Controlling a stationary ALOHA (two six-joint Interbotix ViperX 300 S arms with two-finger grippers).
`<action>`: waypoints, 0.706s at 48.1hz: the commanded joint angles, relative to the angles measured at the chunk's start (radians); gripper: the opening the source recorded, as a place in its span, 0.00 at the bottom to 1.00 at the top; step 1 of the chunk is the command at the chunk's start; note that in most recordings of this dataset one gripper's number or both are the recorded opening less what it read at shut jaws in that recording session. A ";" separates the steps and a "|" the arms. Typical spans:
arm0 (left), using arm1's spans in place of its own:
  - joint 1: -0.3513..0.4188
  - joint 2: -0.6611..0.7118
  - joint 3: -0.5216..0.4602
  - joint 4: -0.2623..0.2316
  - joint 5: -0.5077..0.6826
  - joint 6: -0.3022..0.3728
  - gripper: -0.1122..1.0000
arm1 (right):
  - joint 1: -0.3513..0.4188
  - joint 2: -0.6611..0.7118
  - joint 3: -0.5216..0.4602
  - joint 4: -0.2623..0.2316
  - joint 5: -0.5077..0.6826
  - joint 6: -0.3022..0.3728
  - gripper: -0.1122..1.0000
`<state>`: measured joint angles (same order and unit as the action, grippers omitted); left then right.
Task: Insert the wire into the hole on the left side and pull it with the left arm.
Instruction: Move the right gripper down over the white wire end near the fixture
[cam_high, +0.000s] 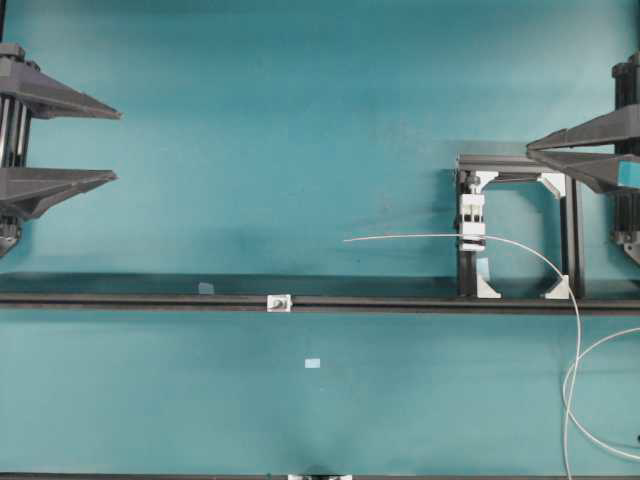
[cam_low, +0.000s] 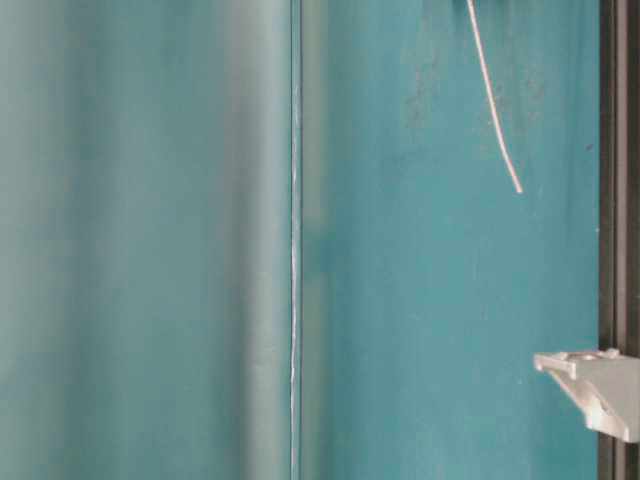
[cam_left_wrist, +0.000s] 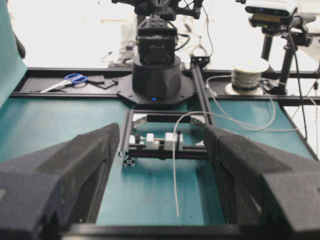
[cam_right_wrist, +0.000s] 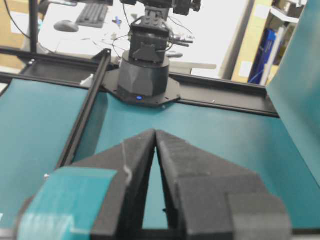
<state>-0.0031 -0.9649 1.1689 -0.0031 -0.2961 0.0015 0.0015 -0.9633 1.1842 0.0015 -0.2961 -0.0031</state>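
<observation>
Start of task: my left gripper (cam_high: 115, 145) gapes empty, my right gripper (cam_high: 535, 150) nearly closed, empty; wire (cam_high: 420, 237) unthreaded, well apart from the hole (cam_high: 279, 302).

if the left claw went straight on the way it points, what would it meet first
Probably the wire's free end, which lies between the open left claw's fingers in the wrist view; overhead it sits slightly lower, so depth is uncertain. Behind it stands the black frame.

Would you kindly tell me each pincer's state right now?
Left pincer: open, holding nothing.
Right pincer: shut, holding nothing.
</observation>
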 joint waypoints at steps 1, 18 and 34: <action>-0.012 0.009 0.028 -0.029 -0.012 0.000 0.32 | 0.000 0.005 0.006 0.000 -0.009 0.006 0.32; -0.014 0.017 0.086 -0.031 -0.086 -0.005 0.03 | 0.000 0.014 0.086 0.000 -0.078 0.021 0.11; -0.003 0.164 0.094 -0.032 -0.167 -0.002 0.40 | -0.002 0.107 0.083 0.002 -0.083 0.098 0.14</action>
<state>-0.0123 -0.8422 1.2809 -0.0322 -0.4295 -0.0015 0.0015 -0.8790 1.2824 0.0015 -0.3682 0.0859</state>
